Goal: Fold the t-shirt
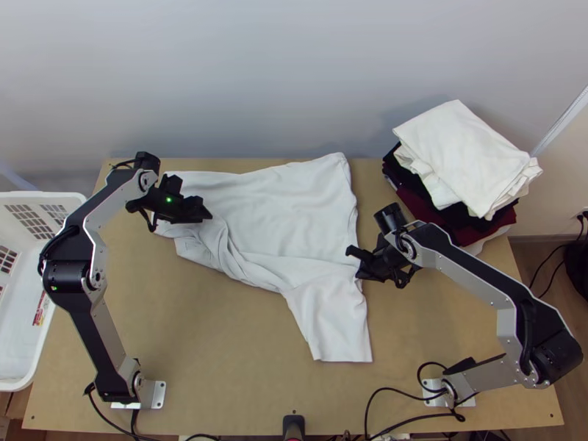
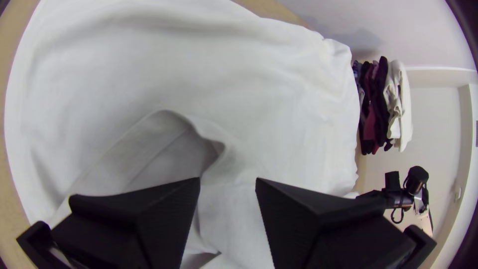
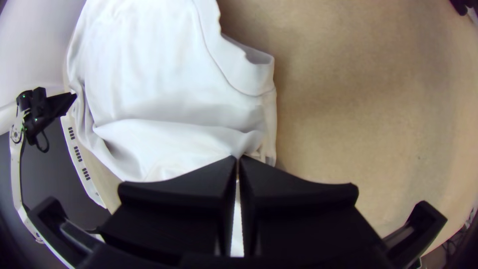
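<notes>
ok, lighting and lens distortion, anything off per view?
Top view: soft shadow on the wall by the clothes stack; left wrist view: shaded hollow in the t-shirt, dark corners; right wrist view: t-shirt nearly washed out in places, table edge bowed, corners dark.

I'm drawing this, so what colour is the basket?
The basket is white; the top view shows it best.
</notes>
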Action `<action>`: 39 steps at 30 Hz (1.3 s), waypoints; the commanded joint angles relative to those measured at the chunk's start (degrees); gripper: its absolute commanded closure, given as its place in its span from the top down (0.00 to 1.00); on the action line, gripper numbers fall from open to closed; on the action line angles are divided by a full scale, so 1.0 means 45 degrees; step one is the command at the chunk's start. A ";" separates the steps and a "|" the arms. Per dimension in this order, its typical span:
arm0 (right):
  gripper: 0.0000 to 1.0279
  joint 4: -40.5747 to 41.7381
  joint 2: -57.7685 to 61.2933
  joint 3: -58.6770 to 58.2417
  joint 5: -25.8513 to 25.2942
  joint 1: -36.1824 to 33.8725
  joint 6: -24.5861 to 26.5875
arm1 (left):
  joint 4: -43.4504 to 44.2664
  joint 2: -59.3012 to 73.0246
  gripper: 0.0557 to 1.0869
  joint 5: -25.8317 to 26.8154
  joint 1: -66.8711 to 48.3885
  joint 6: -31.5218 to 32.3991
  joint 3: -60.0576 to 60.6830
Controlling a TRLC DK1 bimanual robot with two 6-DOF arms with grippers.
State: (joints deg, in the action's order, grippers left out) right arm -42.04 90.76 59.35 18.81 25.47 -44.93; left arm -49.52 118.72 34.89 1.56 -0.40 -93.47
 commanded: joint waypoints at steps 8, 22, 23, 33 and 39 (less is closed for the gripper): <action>0.03 0.0065 0.0124 -0.0025 -0.0137 0.0003 0.0140 | 0.0398 0.0435 0.57 -0.0079 -0.0211 0.0188 0.0635; 0.03 0.0046 0.0104 0.0072 -0.0156 0.0003 0.0179 | 0.1277 0.0396 0.07 -0.0079 -0.0406 0.0617 0.0928; 0.03 0.0046 0.0085 0.0092 -0.0156 0.0003 0.0179 | 0.1316 0.0396 0.05 -0.0079 -0.0425 0.0617 0.0947; 0.03 0.0768 -0.0677 -0.0104 -0.0703 -0.0075 0.0706 | 0.1473 -0.0913 0.04 -0.0176 -0.0113 0.1145 0.1455; 0.03 0.1491 -0.2122 0.0424 -0.1308 -0.0641 0.0921 | 0.1277 -0.3334 0.04 -0.1153 0.0063 0.2160 0.1299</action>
State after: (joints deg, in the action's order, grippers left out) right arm -36.51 85.36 59.37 14.41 24.27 -41.67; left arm -43.11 110.83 30.55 1.37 6.24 -87.37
